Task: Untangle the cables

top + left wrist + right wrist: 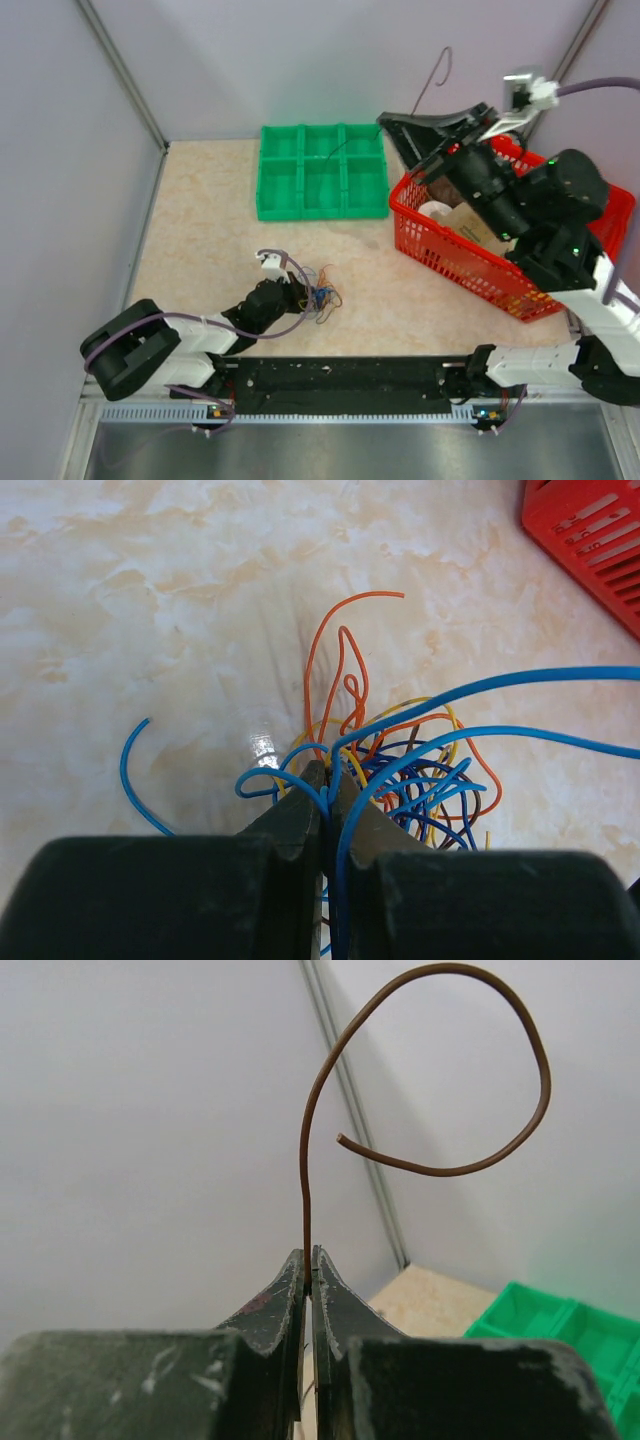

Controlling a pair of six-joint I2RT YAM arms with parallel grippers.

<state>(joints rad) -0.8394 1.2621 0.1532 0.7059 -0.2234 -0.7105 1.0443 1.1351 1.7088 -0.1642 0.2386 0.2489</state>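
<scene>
We log: left end effector clamps a blue strand | cables heaped just ahead of it, toward the surface's near edge | right end effector, high up, pinches one brown strand, upright.

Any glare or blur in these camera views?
Left wrist view: one small bright glare spot on the glossy beige marbled tabletop just ahead of the jaws; the thin coloured wire tangle is sharp. Right wrist view: the thin brown wire is crisp, the green plastic compartment tray behind is soft. Top view: even, soft light.
</scene>
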